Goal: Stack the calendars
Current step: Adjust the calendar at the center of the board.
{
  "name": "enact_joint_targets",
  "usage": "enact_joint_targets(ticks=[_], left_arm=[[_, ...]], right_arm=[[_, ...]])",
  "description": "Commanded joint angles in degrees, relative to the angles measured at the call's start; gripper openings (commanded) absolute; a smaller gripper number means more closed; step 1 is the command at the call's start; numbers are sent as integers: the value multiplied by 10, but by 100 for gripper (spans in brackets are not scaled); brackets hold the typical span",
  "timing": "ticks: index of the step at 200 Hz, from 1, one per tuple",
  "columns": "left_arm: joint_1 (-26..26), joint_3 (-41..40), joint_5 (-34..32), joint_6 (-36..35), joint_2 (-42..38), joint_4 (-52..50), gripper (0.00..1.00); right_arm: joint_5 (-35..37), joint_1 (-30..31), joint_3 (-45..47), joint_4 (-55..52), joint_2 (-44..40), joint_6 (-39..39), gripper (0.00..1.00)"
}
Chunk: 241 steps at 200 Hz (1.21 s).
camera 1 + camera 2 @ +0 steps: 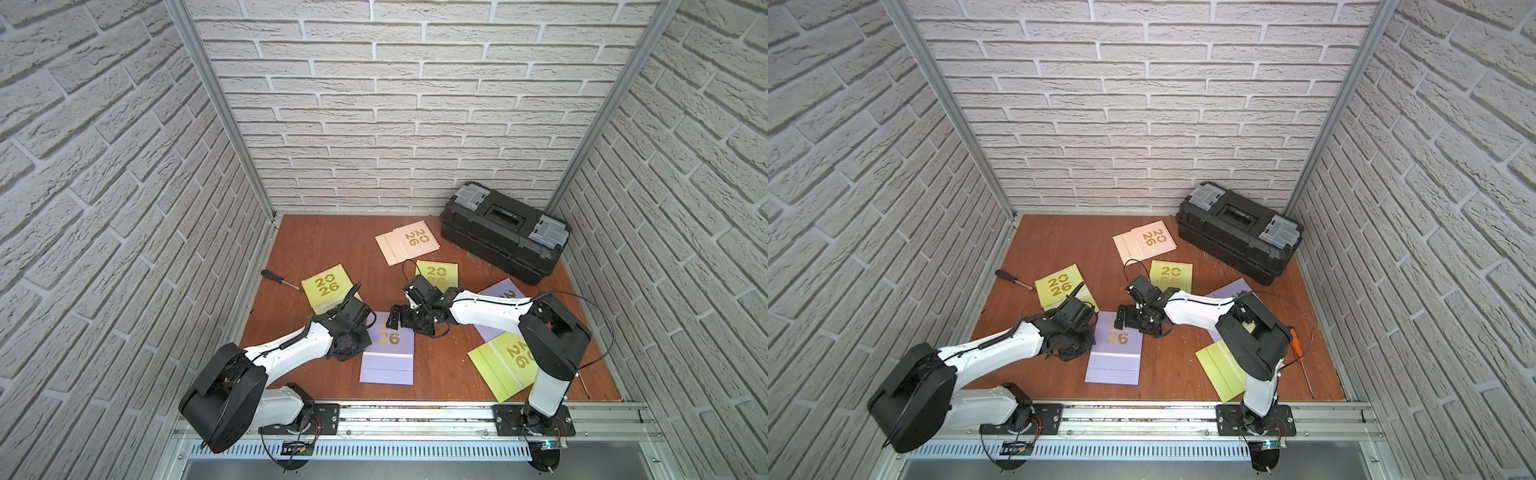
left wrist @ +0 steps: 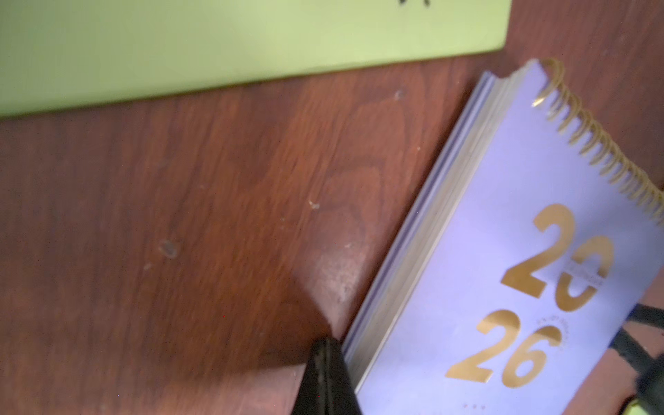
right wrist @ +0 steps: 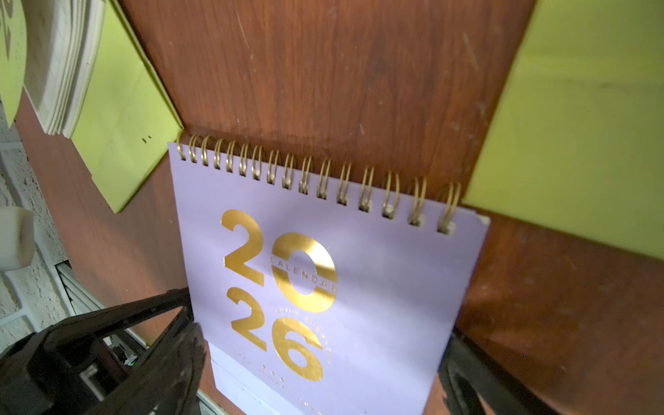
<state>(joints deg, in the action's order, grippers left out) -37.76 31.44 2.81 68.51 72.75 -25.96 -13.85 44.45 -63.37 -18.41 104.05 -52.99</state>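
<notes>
Black plastic fingers of my right gripper (image 3: 321, 334) stand spread wide, one beside each side edge of the centre lavender calendar (image 3: 395, 287). That calendar is matte card with gold-foil "2026" and a gold wire coil, and it lies flat on the wood-grain table (image 1: 332, 241); my left gripper (image 2: 325, 363) is pinched closed on nothing, its tip just beside the calendar's layered page edge. Outward I count six flat rectangular calendars: this one, a second lavender calendar (image 1: 503, 291) partly under my right arm, three lime-green calendars (image 1: 326, 286) and one cream calendar (image 1: 409, 243), then one ribbed black toolbox (image 1: 503, 232), a black-handled screwdriver (image 1: 278, 277) and an orange-handled screwdriver (image 1: 1295, 338).
</notes>
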Motion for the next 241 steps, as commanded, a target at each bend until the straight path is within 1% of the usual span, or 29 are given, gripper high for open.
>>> enact_joint_targets(ticks=[1,23,70,97,129,157,186,208,241], left_arm=[[-10,-22,4,17,4,-41,0],[-10,-14,-9,12,3,-57,0],[-7,41,-64,-18,-20,-156,0],[13,78,-77,-46,-34,-196,0],[42,132,-75,-81,-32,-211,0],[72,172,-52,-105,-9,-187,0],[90,206,-22,-119,38,-137,0],[98,230,7,-121,87,-83,0],[99,278,33,-121,172,-20,0]], right_arm=[[-2,-2,-12,-2,2,13,99],[-1,-3,-11,-8,0,12,99],[14,-12,-13,-36,-23,19,99],[30,-25,-16,-73,-49,29,99],[43,-64,-12,-108,-91,47,99],[51,-110,-23,-146,-116,82,99],[55,-167,-43,-178,-121,125,99],[53,-210,-72,-200,-106,156,99],[46,-261,-126,-223,-70,188,99]])
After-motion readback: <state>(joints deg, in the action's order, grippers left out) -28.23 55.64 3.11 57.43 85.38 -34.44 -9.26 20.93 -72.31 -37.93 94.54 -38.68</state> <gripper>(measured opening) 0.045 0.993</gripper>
